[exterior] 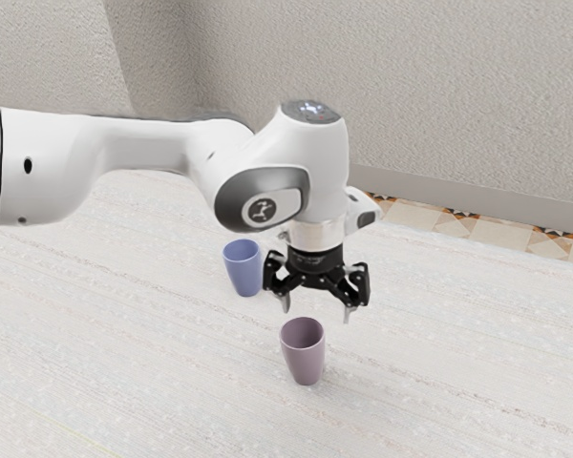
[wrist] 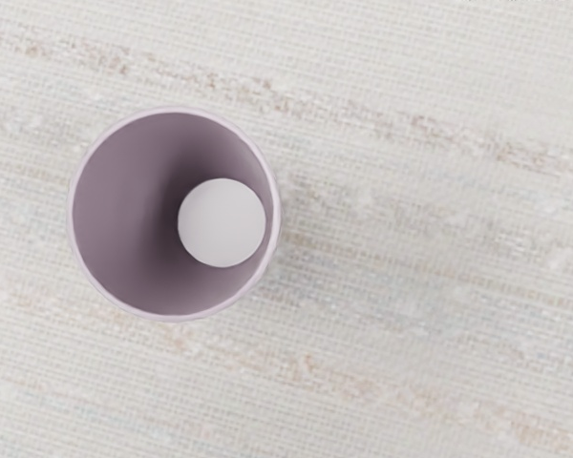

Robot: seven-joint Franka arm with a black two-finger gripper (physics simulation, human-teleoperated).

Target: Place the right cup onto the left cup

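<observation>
My claw (exterior: 315, 308) is spread, with a gap between the fingers and nothing gripped. It hangs just above the mauve, smooth-walled tapering cup (exterior: 306, 355), which I take to be the right cup. That one stands upright on the pale, streaked bench (exterior: 153, 382), farther from the wall-side edge than the smooth periwinkle-blue tapering cup (exterior: 244, 271), which is also upright and would be the left one. The two stand apart, and no stacking is done; I judge the next step to be lining up and lowering for a grasp.

The mauve cup sits off-centre in the wrist view, so if I drop straight down without correcting, a fingertip could land on the rim or knock the cup over. Closing too high could let the flared wall slip or tilt, since it narrows toward the foot. Squeezing unevenly might twist it. Later, if I carry it too low, its foot could clip the blue rim and topple both; letting go off-axis would leave it leaning or tumbling.

The mauve cup has a round, thin, paler lip, a plain matt inside that darkens with depth, and a light grey disc (wrist: 222, 222) at its bottom. It looks like plastic or glazed ceramic; I can't tell which. The bench has a fine, woven-looking grain with brownish bands, which may give the foot some hold.
</observation>
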